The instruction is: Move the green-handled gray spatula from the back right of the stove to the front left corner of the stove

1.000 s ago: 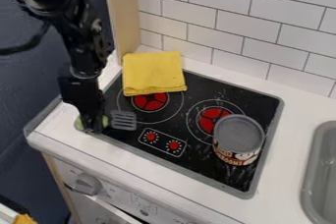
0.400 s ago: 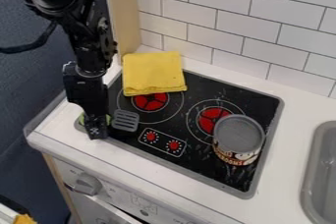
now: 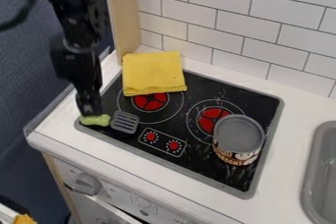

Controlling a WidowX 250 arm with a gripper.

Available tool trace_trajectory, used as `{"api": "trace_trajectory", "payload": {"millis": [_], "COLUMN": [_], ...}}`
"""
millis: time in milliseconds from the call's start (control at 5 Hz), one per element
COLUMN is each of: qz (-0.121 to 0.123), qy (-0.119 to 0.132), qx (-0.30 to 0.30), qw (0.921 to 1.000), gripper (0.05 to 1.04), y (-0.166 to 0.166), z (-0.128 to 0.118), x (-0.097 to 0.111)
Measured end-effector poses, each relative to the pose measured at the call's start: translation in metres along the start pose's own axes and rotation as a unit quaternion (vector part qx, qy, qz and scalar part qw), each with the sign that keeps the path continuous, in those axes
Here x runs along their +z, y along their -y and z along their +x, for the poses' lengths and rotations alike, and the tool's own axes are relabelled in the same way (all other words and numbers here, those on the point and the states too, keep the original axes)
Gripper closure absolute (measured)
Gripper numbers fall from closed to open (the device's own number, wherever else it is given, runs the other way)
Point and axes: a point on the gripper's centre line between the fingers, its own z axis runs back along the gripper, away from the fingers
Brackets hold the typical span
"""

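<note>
Black gripper (image 3: 89, 111) at left, clenched or released indeterminable, near green-handled spatula (image 3: 125, 122), yellow cloth (image 3: 154, 73) upper centre-left, can (image 3: 238, 137) centre-right.

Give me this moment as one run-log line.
gripper at green handle of spatula, contact unclear | spatula on stovetop | yellow cloth partly over left burner | can on stovetop

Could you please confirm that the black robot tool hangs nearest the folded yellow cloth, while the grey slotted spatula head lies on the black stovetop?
Not quite: in the camera view, the black robot tool hangs nearest the lime-green rounded piece, not the folded yellow cloth. The grey slotted spatula head does lie on the black stovetop.
</note>
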Motion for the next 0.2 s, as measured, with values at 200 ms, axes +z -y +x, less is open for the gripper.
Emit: {"api": "trace_trajectory", "payload": {"millis": [200], "qz": [-0.031], "qy": [-0.014], "qx": [-0.010], "qw": [0.9994], "gripper": [0.083], "y": [0.0059], "z": [-0.0078], "x": [0.0293]}}
